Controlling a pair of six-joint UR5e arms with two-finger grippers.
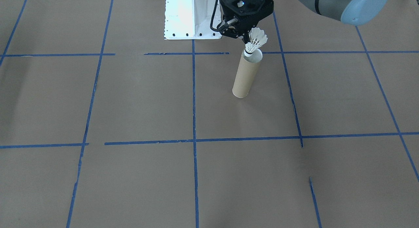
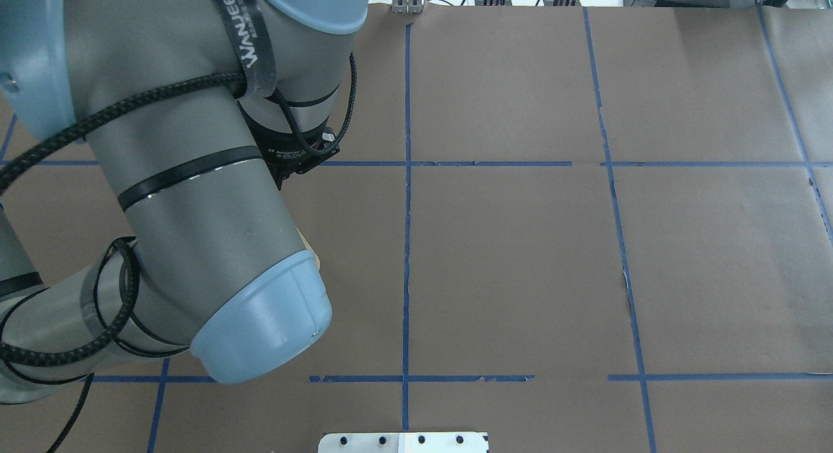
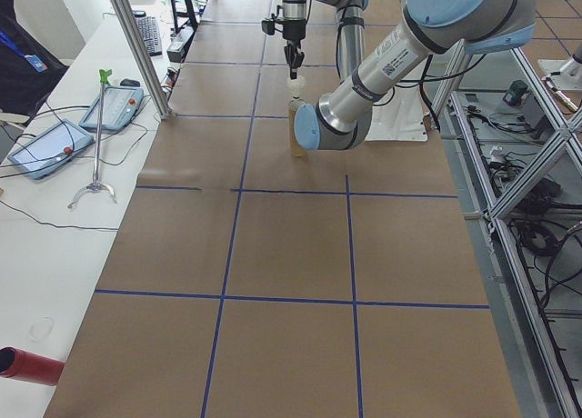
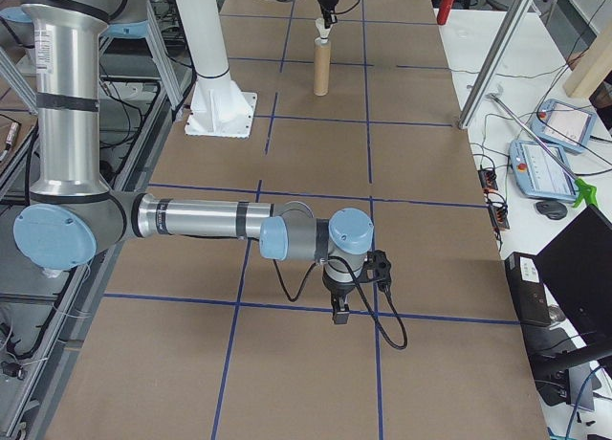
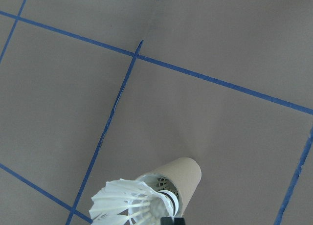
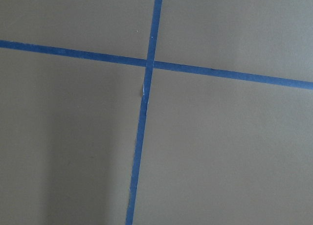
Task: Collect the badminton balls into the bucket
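The left arm's black two-finger gripper [image 1: 246, 38] hangs directly above the tall brown cardboard tube [image 1: 246, 74], which stands upright on the brown paper-covered table [image 1: 131, 100] marked with blue tape lines [image 1: 194, 97]. Its jaws are pinched on the white feather shuttlecock [image 1: 255, 41], held by the feather skirt. The shuttlecock is tilted, cork tip downward, with the tip at the tube's open mouth, against the pale inner lining; the skirt remains wholly above the rim. The white metal pedestal base [image 1: 188, 16] stands just beside the tube, on its far left in the front-facing view. The right arm's gripper [image 4: 339, 311] hovers low over a tape line well apart from the tube, shown only in the right side view; its jaw state cannot be told.
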